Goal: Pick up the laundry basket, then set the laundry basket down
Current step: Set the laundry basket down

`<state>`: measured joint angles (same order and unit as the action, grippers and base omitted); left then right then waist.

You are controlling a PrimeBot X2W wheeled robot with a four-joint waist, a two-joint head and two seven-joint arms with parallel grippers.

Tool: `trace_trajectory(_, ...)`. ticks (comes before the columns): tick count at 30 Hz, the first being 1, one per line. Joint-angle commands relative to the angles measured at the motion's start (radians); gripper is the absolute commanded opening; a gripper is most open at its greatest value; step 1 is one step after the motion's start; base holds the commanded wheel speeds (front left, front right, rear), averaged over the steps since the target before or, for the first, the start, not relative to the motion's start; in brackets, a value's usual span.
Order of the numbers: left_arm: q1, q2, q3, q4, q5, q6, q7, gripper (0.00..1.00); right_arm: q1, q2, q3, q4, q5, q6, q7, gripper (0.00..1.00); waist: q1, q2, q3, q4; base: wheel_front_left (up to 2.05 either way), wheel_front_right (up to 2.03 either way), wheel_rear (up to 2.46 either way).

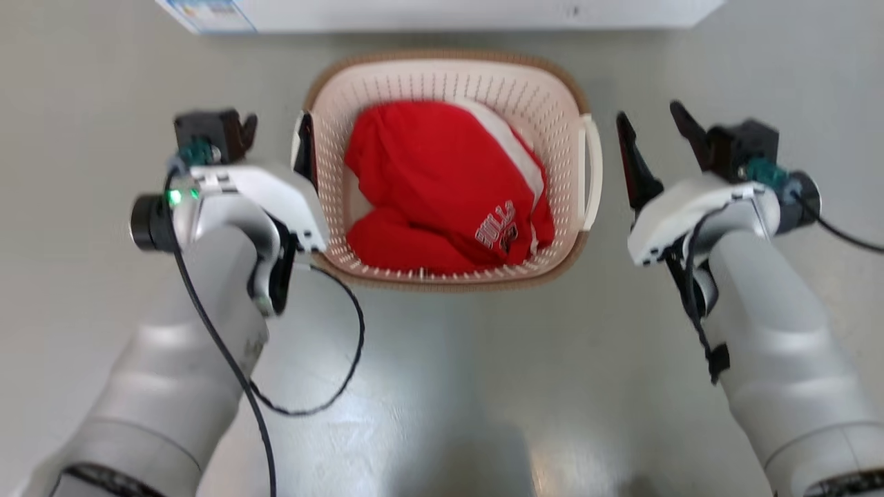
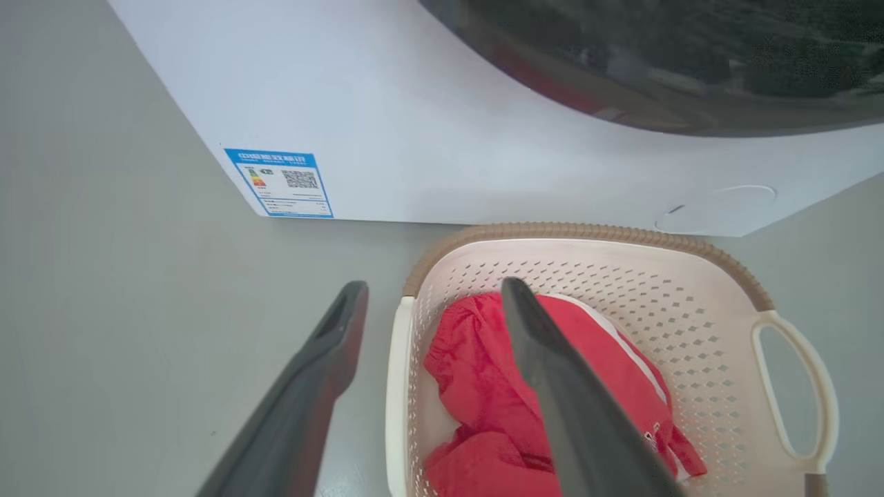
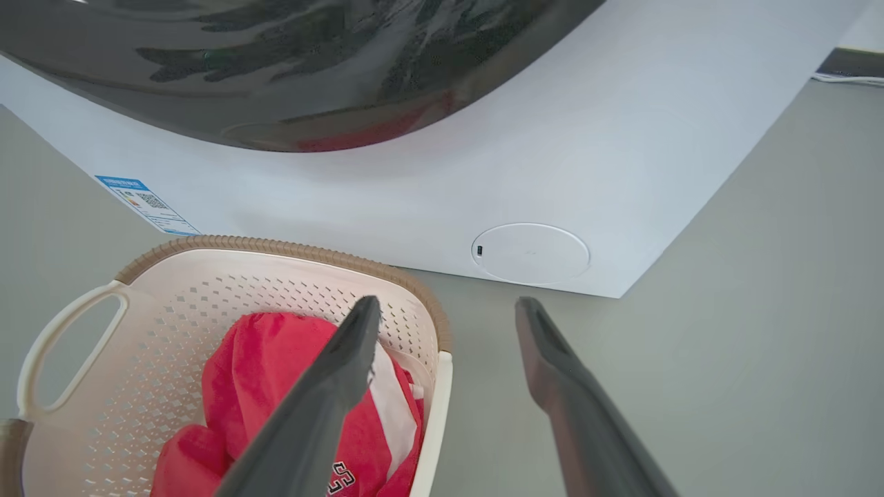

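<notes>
The laundry basket (image 1: 442, 83) is cream-white and perforated with a brown rim. It sits on the grey floor in front of me and holds a red garment (image 1: 435, 186). My left gripper (image 1: 276, 125) is open at the basket's left side. In the left wrist view (image 2: 434, 286) one finger is outside the white left handle (image 2: 396, 386) and the other is over the garment inside. My right gripper (image 1: 649, 117) is open just right of the right handle (image 1: 592, 172). In the right wrist view (image 3: 447, 301) its fingers frame that handle (image 3: 436, 421) without touching it.
A white washer (image 1: 442, 14) stands right behind the basket, with a dark round door (image 2: 656, 62) and a blue label (image 2: 280, 183) low on its front. A black cable (image 1: 349, 352) loops from my left arm. Bare grey floor surrounds the basket.
</notes>
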<state>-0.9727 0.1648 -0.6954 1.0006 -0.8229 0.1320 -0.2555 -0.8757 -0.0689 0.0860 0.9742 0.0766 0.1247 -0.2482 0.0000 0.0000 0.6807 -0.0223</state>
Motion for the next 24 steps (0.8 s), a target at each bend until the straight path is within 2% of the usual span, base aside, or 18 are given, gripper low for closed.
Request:
trace_trajectory(1, 0.061, 0.030, 0.066, -0.049, 0.040, -0.002, -0.006, 1.00, 0.072, 0.019, -0.008, -0.050, -0.032, 0.006, -0.014, 1.00, 0.0000, 0.0000, -0.097, 0.004, 0.00, 0.00, 0.00)
trace_trajectory(6, 0.158, 0.019, 0.174, -0.125, 0.111, -0.013, -0.006, 1.00, 0.148, 0.019, -0.033, -0.113, -0.074, 0.006, -0.014, 1.00, 0.0000, 0.0000, -0.191, 0.010, 0.00, 0.00, 0.00)
trace_trajectory(16, 0.420, -0.017, 0.405, -0.250, 0.253, -0.089, -0.006, 1.00, 0.326, 0.019, -0.030, -0.218, -0.074, 0.006, -0.014, 1.00, 0.0000, 0.0000, -0.412, -0.002, 0.00, 0.00, 0.00)
trace_trajectory(24, 0.602, -0.048, 0.558, -0.363, 0.364, -0.125, -0.006, 1.00, 0.457, 0.019, -0.064, -0.273, -0.083, 0.006, -0.014, 1.00, 0.0000, 0.0000, -0.542, 0.002, 0.00, 0.00, 0.00)
